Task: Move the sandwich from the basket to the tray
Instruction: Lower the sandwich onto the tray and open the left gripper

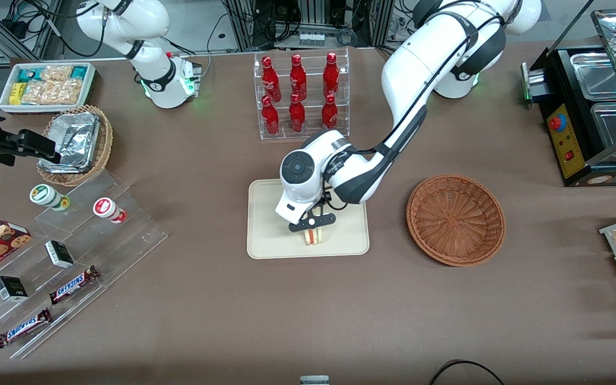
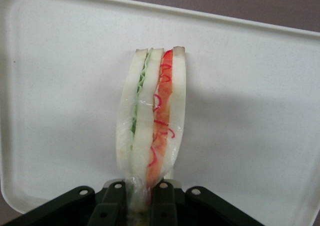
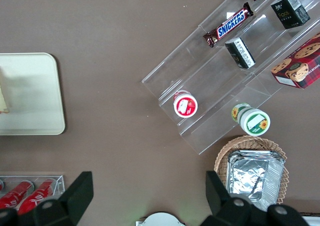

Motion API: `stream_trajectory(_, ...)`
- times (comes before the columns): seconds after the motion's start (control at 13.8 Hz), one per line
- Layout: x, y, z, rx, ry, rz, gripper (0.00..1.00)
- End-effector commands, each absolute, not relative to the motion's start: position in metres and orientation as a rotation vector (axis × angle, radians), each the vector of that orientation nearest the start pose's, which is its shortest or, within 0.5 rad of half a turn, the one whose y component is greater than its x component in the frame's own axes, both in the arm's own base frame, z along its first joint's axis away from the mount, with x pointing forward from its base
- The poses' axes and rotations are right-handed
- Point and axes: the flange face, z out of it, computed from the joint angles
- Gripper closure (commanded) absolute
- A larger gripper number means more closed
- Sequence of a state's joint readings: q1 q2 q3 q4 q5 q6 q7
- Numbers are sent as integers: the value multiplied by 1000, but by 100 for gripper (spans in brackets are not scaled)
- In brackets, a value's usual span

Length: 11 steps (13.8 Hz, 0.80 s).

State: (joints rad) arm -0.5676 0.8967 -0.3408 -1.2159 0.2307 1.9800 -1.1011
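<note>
The front view looks down from high above on the whole table [image 1: 222, 321]. The left wrist view looks closely past the gripper [image 2: 141, 206] at the tray [image 2: 250, 85]; the right wrist view shares that tray.

Brown table [image 1: 233, 321], as I see it.
My gripper [image 1: 313, 231] is over the tray [image 1: 270, 235] mid-table; the basket [image 1: 455, 219] sits beside it toward my end, the bottle rack [image 1: 302, 96] farther from the camera, the foil basket [image 1: 75, 144] and snack steps [image 1: 62, 256] toward the parked arm's end.

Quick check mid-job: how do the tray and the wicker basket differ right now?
The tray is flat, cream-white and rectangular; the basket is round, bowl-shaped, reddish-brown wicker. The basket is bare inside, while above the tray the claw holds the sandwich on edge. Both sit on the brown table, side by side.
</note>
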Motion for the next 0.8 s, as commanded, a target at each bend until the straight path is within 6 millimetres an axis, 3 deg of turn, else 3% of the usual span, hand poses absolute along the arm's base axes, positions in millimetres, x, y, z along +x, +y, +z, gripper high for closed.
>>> stream_trajectory(0.0, 523, -542, 241, -3079, -338, 119, 100)
stream_trajectory(0.22, 524, -543, 241, -3090, -356, 125, 100)
stream_trajectory(0.29, 524, -542, 241, -3090, -354, 128, 57)
stream_trajectory(0.36, 525, -542, 244, -3092, -359, 123, 1)
stream_trajectory(0.51, 531, -537, 256, -3099, -348, 112, 0)
stream_trajectory(0.73, 530, -538, 299, -3126, -352, 79, 0)
